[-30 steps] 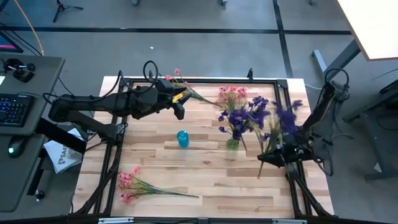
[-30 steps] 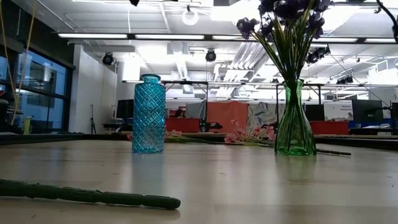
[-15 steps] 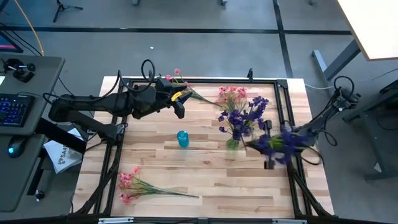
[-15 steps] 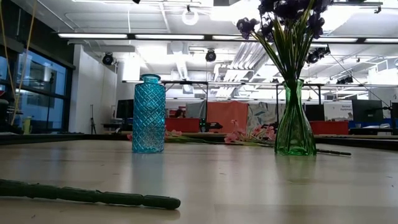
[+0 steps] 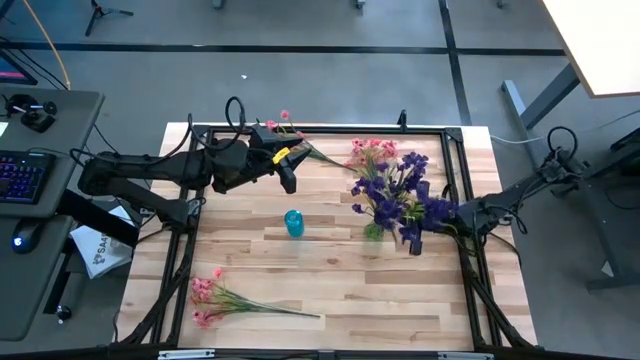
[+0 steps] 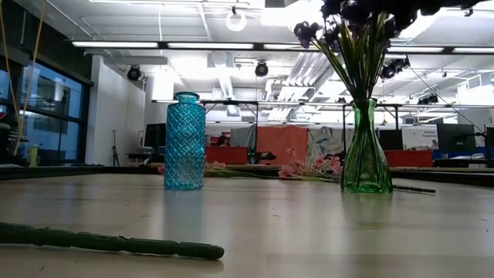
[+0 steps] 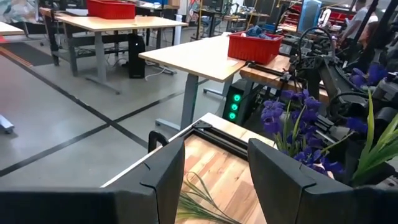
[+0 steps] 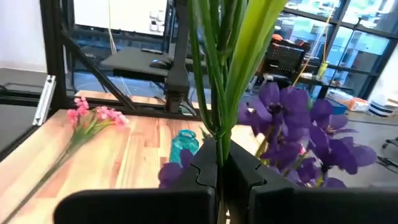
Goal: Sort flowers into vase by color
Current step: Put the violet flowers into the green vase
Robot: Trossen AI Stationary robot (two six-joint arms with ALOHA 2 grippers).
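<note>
My right gripper (image 5: 414,240) hovers just right of the green glass vase (image 5: 374,231), shut on a bunch of purple flowers (image 5: 425,210). That vase (image 6: 365,151) stands upright with purple sprigs (image 5: 385,190) in it. The blue vase (image 5: 293,222) stands upright mid-table. One pink sprig (image 5: 222,299) lies at the near left, another pink sprig (image 5: 374,152) lies behind the green vase, and a third pink sprig (image 5: 285,126) lies at the far edge. My left gripper (image 5: 288,178) hangs open over the far left part of the table, near that third sprig. My right gripper pinches several green stems (image 8: 217,134) of the purple bunch between its two fingers (image 8: 245,168). It comes level from the table's right, and the stems run across the fingers. The bunch is lifted clear of the table, its blossoms (image 8: 292,118) spreading close around the gripper.
A black frame rail (image 5: 320,129) runs round the table's edges. A green stem (image 6: 108,242) lies on the wood close to the low camera. Bare wood (image 5: 400,300) shows at the near right. Desks and a keyboard (image 5: 22,175) stand beyond the table's left.
My right gripper has swung in from the table's right edge toward the green vase, lowering and tipping toward level. The purple bunch has travelled with it, from over the right rail to right beside the vase's flowers. My left arm has kept still.
</note>
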